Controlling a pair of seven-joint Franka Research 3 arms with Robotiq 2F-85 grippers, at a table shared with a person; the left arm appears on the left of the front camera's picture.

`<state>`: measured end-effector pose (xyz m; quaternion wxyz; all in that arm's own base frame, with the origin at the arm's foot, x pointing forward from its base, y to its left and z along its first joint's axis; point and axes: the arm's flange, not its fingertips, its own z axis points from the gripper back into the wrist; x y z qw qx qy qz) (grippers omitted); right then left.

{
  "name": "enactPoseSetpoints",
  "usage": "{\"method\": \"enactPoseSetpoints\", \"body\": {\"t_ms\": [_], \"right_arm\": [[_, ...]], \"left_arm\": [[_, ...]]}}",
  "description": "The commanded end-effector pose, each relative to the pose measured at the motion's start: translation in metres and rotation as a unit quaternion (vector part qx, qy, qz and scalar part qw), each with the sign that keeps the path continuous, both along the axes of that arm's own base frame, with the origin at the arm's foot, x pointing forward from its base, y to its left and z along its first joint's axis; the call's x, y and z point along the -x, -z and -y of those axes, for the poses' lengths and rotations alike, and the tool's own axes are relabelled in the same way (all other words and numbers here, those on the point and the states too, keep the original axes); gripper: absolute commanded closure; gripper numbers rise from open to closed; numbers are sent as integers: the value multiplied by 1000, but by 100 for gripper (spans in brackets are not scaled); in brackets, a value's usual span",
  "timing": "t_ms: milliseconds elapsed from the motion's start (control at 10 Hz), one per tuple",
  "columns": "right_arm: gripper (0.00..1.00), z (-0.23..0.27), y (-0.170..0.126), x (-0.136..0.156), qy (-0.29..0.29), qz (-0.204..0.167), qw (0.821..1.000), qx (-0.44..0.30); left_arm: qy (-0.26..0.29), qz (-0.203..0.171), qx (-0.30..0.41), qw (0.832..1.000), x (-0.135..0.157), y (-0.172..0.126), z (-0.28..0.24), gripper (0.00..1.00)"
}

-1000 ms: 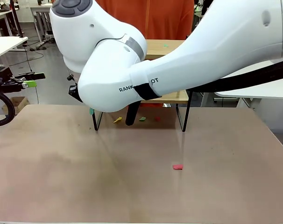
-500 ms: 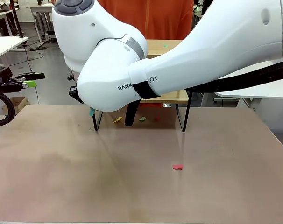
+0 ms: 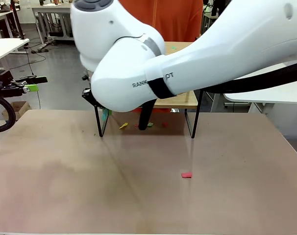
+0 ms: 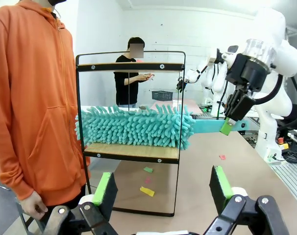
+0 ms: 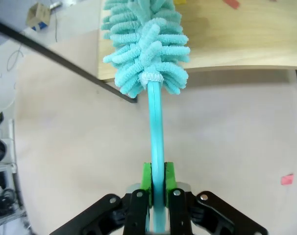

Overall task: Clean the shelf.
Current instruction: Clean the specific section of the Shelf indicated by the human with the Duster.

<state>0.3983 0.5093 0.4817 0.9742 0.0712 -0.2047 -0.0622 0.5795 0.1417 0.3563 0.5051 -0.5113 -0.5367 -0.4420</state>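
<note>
The shelf (image 4: 130, 67) stands at the table's far side, seen end-on in the left wrist view. A teal fluffy duster (image 4: 136, 127) lies along its lower board (image 4: 131, 152). My right gripper (image 4: 235, 122) is shut on the duster's handle (image 5: 157, 147), its green pads (image 5: 147, 178) clamped on it, and the duster head (image 5: 146, 44) rests on the board (image 5: 236, 39). In the front view my right arm hides most of the shelf (image 3: 183, 100). My left gripper (image 4: 162, 191) hangs open off the shelf's end, holding nothing.
Yellow (image 3: 123, 126), green (image 3: 150, 124) and red (image 3: 164, 124) paper scraps lie on the table under the shelf. A red scrap (image 3: 186, 175) lies mid-table. A green scrap (image 3: 173, 47) sits on the top board. A person in an orange hoodie (image 4: 36, 107) stands behind the shelf.
My right arm has shifted to the right in the front view, carrying the duster along the lower board. The scraps on the table have stayed put.
</note>
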Motion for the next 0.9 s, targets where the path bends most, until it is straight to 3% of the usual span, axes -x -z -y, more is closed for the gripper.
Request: {"method": "enactPoseSetpoints", "body": {"t_ms": [0, 800], "right_arm": [[87, 55, 9, 9, -6, -18, 1000, -7], [87, 228, 9, 21, 81, -54, 995, -23]], "left_arm": [[-1, 3, -5, 1000, 3, -3, 1, 0], [-1, 3, -5, 1000, 3, -3, 1, 0]]}}
